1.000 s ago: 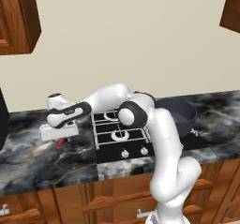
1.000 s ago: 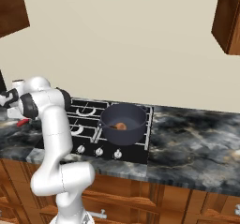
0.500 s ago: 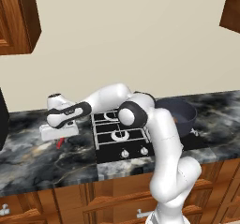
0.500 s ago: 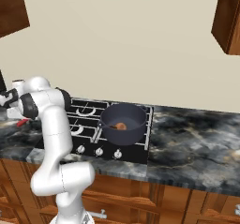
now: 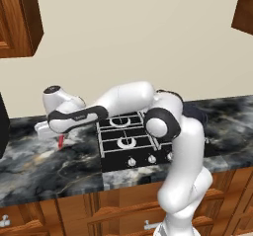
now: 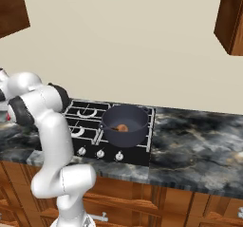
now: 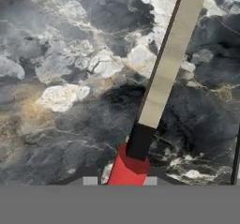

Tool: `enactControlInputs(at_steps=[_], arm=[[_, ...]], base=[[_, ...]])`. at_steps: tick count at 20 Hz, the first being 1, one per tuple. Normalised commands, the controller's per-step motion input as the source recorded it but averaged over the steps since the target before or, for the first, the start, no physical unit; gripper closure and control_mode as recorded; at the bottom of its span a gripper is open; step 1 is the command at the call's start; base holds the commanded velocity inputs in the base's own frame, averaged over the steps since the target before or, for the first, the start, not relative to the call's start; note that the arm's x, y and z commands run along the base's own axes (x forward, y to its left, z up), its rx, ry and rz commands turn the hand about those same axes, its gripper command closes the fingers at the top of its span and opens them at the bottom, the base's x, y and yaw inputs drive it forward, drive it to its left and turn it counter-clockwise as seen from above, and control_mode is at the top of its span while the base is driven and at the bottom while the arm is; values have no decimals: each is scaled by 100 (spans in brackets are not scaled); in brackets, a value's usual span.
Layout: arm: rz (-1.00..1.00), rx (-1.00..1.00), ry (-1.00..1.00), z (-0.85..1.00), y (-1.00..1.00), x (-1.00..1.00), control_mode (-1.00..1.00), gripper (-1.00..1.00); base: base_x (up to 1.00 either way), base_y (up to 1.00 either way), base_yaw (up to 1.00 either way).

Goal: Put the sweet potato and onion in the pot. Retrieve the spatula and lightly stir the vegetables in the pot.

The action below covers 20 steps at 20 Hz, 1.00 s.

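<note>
- Spatula [image 7: 161,78], red handle with a flat pale metal shaft: held above the dark marbled counter [image 7: 61,78] at 9 o'clock of the black stove [image 5: 126,141]. Looks light, stiff, slick; best gripped on the handle.
- Gripper [image 7: 123,181]: clamped on the red handle.
- Right base view adds the dark blue-grey pot [image 6: 125,125] with something orange-brown inside; I cannot tell which vegetable.

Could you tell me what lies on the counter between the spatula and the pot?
The stove: in the left base view its two left burners separate the spatula from the pot, which sits on its right side in the right base view.
</note>
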Motion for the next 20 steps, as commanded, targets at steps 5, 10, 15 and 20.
enactControlInputs(at_steps=[5,10,15,20], arm=[[9,11,-27,100,-82,-75,-100,100],[9,13,-15,100,-97,-67,-100,100],[9,16,0,100,-100,-50,-100,100],[6,18,11,100,-100,-24,-100,100]], base=[[0,0,0],[0,0,0],[0,0,0],[0,0,0]])
